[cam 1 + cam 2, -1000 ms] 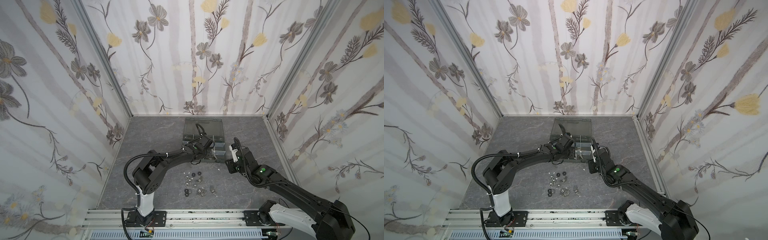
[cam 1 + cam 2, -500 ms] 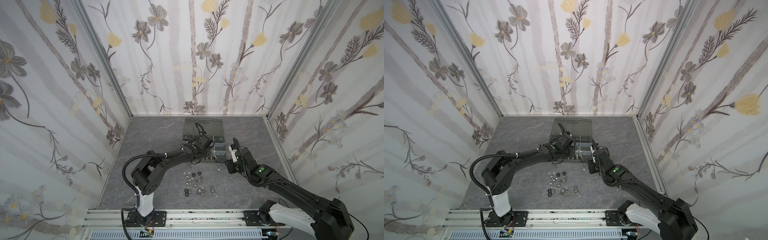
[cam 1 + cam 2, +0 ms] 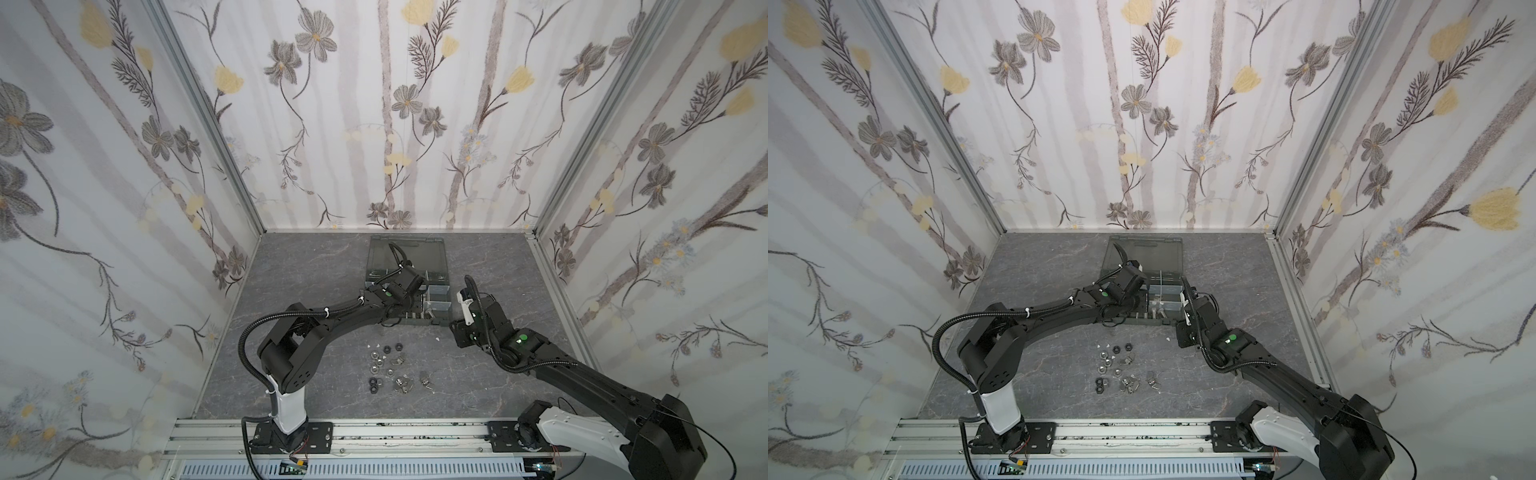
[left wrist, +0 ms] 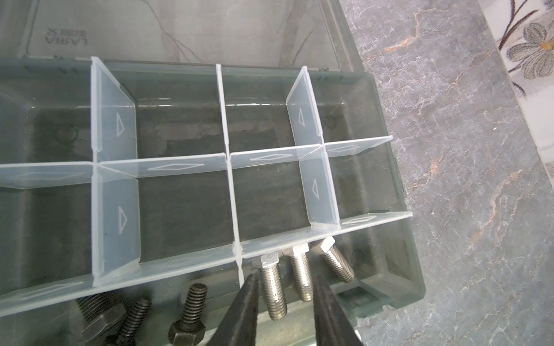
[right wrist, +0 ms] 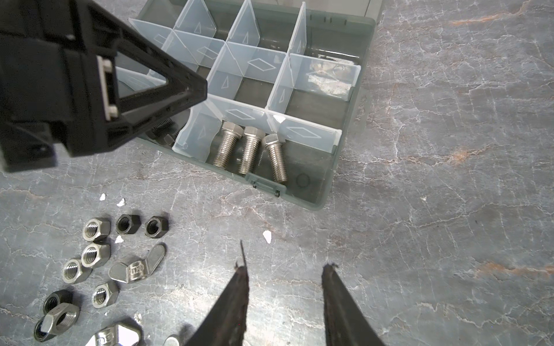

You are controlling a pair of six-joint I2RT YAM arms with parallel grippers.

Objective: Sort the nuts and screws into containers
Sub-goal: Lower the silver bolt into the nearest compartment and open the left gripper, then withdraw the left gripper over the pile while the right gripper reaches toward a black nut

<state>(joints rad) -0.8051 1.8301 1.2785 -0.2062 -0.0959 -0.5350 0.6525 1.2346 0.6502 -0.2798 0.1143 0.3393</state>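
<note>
Three silver screws point(image 4: 273, 292) lie side by side in a corner cell of the containers point(image 4: 386, 191). My left gripper point(image 4: 286, 277) hangs open just above them, holding nothing. Black screws point(image 4: 192, 313) fill the neighbouring cell. In the right wrist view one left finger point(image 5: 168, 87) juts over the case beside the same silver screws point(image 5: 250, 149). The nuts sit loose on the table: silver hex nuts point(image 5: 96, 229), black nuts point(image 5: 128, 223) and a wing nut point(image 5: 135, 269). Both top views show them as a cluster point(image 3: 388, 365) point(image 3: 1121, 370). My right gripper point(image 5: 286, 269) is open over bare table beside them.
The case's smoky lid point(image 3: 407, 255) lies open flat towards the back wall. Small white flecks point(image 5: 266, 236) dot the grey stone-patterned table. Patterned walls close the workspace on three sides, and a metal rail point(image 3: 374, 432) runs along the front.
The left arm has shifted slightly over the case. The right arm has shifted slightly too.
</note>
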